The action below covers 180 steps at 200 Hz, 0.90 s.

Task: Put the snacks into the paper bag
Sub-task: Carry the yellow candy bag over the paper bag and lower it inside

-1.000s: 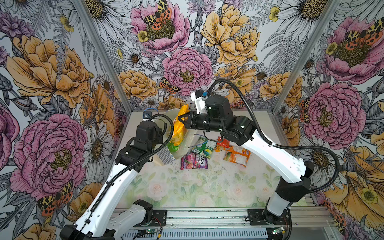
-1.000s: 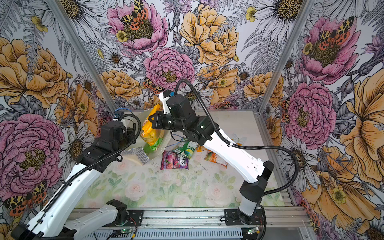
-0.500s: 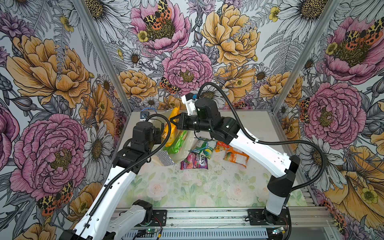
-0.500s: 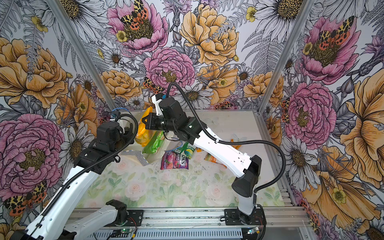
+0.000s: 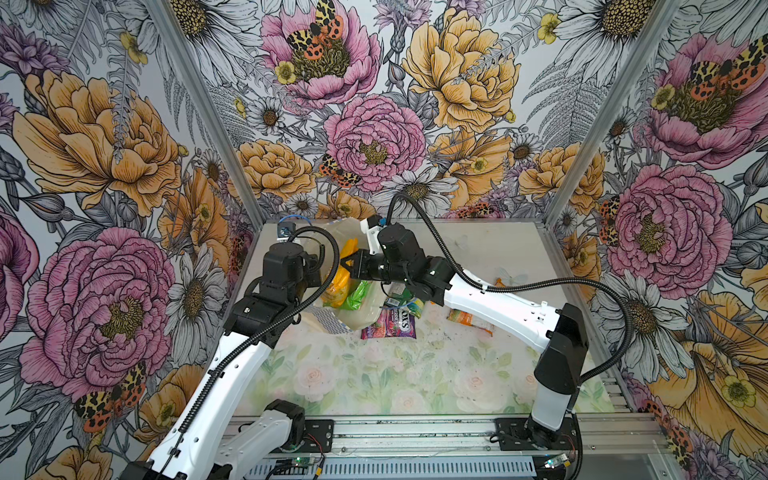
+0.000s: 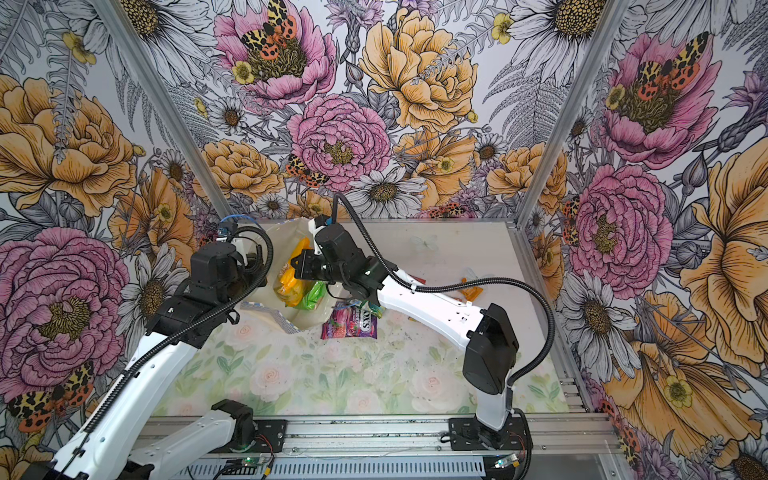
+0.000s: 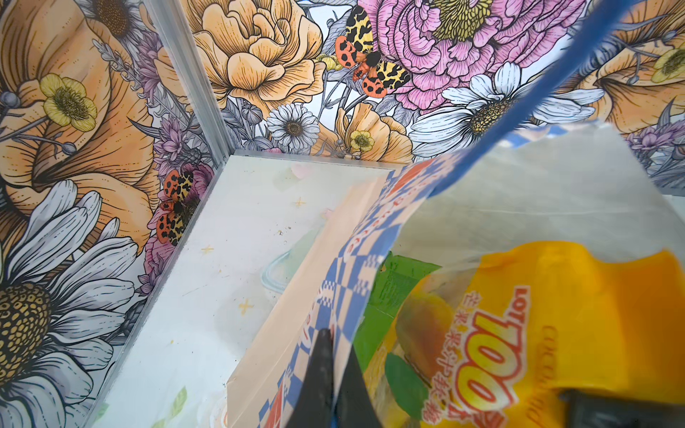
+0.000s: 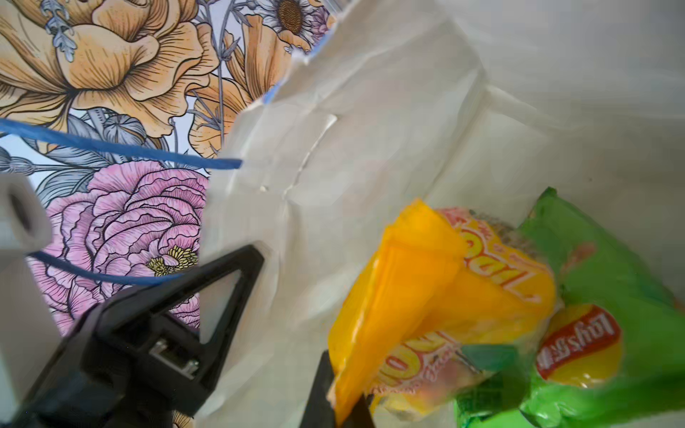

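Floral-print walls on three sides, aluminium corner posts, pale rose-print tabletop, front aluminium rail, even light.

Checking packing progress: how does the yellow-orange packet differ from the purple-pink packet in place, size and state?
The yellow-orange packet is partly inside the paper bag; the purple-pink packet lies flat on the table outside it. The right end effector is shut on the yellow-orange packet's edge; no end effector holds the purple-pink packet. The yellow-orange packet looks larger than the purple-pink packet. Both are plastic snack packets.
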{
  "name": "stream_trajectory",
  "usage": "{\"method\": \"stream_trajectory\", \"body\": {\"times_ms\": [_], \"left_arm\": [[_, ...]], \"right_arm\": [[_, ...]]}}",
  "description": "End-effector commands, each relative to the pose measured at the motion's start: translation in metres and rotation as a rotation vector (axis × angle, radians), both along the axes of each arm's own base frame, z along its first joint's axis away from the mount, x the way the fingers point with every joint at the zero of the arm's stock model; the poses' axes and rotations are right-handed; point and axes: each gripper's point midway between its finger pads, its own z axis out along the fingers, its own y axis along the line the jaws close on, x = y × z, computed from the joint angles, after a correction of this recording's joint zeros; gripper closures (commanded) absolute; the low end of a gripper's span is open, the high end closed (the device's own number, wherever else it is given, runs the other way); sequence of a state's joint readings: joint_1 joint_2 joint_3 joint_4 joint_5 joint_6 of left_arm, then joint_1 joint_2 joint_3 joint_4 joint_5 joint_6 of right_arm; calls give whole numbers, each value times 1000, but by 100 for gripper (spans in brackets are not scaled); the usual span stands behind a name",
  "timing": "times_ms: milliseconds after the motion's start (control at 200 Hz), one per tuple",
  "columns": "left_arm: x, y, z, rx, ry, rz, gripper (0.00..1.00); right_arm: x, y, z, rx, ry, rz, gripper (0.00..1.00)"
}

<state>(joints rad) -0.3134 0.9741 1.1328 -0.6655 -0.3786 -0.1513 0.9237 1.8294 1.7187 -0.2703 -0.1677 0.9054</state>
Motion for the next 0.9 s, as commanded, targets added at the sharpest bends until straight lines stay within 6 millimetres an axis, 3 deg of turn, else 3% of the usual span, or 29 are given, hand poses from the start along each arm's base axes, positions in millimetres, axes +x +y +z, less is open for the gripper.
{"method": "stream_trajectory", "body": {"times_ms": [0,245,445,671,896], "left_arm": [[0,1,8,-37,-43,4,100],[0,1,7,-36,-41,6,100],[1,1,6,-34,-38,5,100],[0,2,7,-34,-40,8,100],[1,2,5,-35,-37,9,100]], "right_arm": [[3,0,81,227,-141,-27,100],[11,8,53,215,-89,-51,100],[18,20,42,194,-81,-70,100],[28,24,1,95,-42,-132,100],[29,28,-18,25,-37,-154,100]]}}
